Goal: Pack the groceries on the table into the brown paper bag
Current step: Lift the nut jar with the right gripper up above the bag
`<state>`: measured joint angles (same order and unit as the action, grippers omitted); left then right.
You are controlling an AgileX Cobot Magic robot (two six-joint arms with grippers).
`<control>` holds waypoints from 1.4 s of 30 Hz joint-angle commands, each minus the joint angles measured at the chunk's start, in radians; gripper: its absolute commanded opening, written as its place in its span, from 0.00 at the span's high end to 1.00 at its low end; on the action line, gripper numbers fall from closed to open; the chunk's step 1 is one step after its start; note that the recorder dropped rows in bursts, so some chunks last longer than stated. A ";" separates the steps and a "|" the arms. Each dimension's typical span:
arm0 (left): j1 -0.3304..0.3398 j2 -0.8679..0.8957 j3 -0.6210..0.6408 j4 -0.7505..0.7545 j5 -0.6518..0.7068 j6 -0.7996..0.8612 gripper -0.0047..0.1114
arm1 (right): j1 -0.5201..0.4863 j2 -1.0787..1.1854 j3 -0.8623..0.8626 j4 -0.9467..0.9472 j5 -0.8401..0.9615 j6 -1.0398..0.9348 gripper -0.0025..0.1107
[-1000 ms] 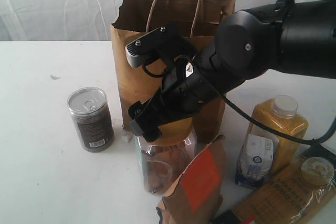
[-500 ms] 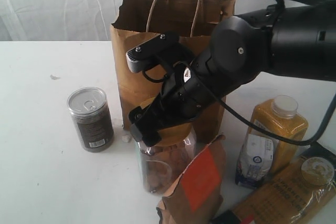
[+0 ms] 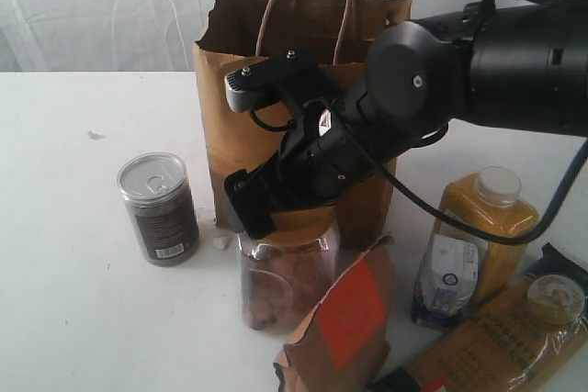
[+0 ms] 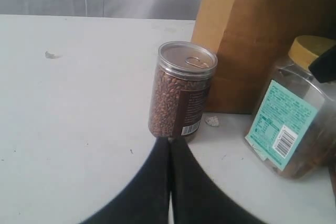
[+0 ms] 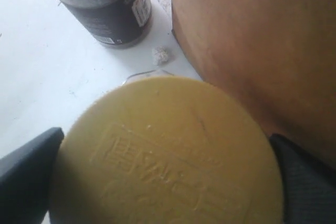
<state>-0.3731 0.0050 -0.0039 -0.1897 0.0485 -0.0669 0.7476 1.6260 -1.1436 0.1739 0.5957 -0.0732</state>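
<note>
Right gripper clamped on the clear tan-lidded jar.
Its fingers press opposite sides of the lid. The jar sits at 6 o'clock of the brown paper bag, with the dark can at the jar's 9 o'clock. The left gripper is closed and empty near the can.

Brown bag, yellow-lidded jar
</note>
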 commanded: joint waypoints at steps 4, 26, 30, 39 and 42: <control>0.004 -0.005 0.004 -0.010 0.003 0.001 0.96 | 0.001 -0.018 0.013 0.060 0.075 0.055 0.79; 0.004 -0.005 0.004 -0.010 0.003 0.003 0.96 | 0.001 -0.412 -0.058 0.035 0.210 0.062 0.87; 0.004 -0.005 0.004 -0.010 0.003 0.003 0.96 | 0.001 -0.496 -0.059 -0.017 0.214 0.105 0.87; 0.004 -0.005 0.004 -0.010 0.005 0.003 0.96 | 0.001 -0.633 -0.068 -0.114 0.323 0.181 0.87; 0.004 -0.005 0.004 -0.010 0.005 0.003 0.96 | 0.001 -0.652 -0.078 -0.162 0.327 0.212 0.87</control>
<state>-0.3731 0.0050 -0.0039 -0.1897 0.0485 -0.0669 0.7476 0.9987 -1.2026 0.0584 0.9388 0.1075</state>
